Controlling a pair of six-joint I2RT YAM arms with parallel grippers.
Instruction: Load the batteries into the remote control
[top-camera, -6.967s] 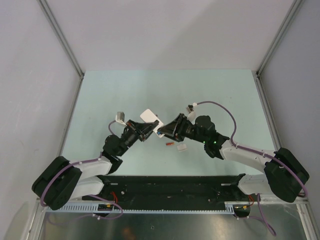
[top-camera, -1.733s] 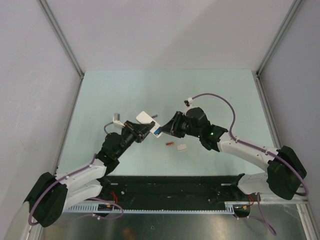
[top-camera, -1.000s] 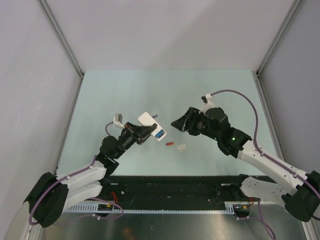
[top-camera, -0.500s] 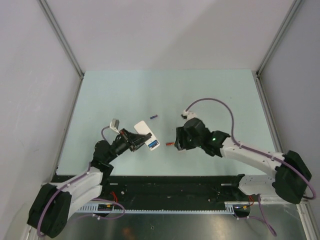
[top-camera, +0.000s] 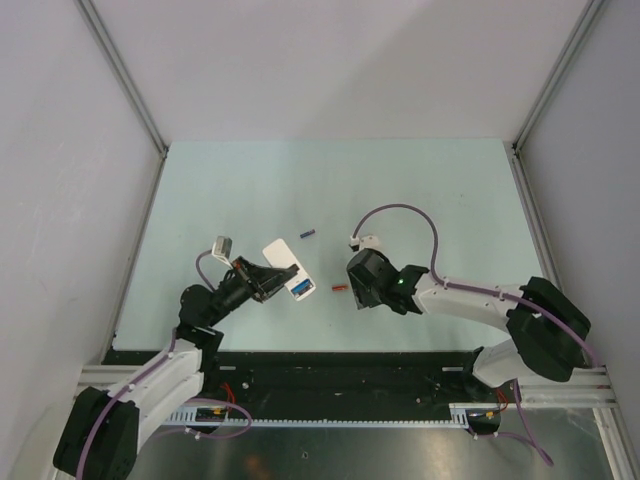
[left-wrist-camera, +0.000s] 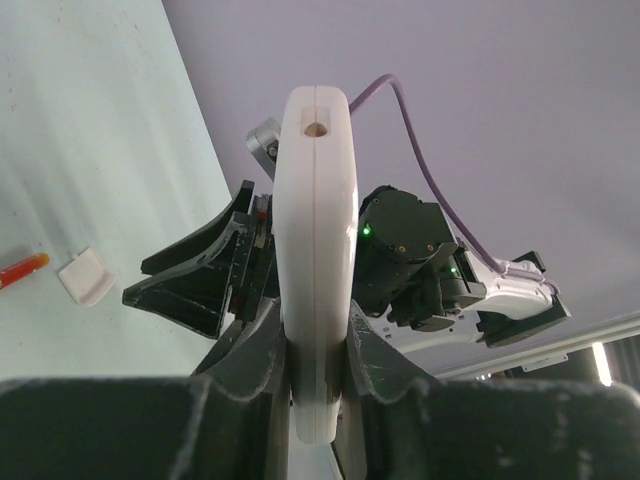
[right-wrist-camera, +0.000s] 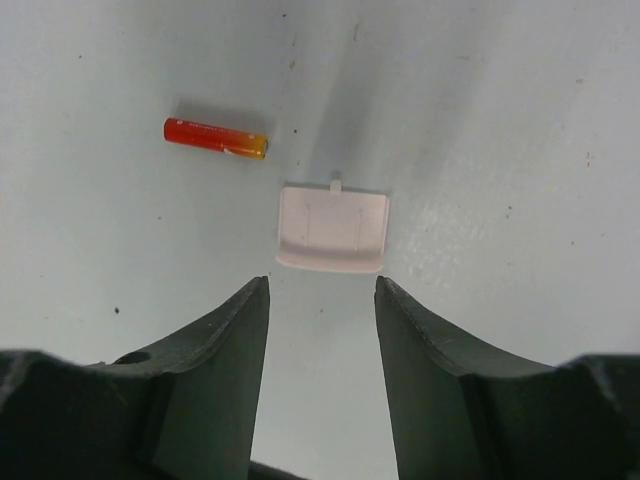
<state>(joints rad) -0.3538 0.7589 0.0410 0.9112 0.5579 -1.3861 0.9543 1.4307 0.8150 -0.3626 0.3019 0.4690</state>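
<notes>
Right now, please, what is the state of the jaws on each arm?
Left gripper: jaws shut on the remote control.
Right gripper: jaws open, holding nothing, with the white cover just ahead of them.

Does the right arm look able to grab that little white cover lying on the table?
Probably yes: the right arm hangs close over the white cover, jaws open, nothing between them and it. The orange-red battery lies apart, out of the way.
</notes>
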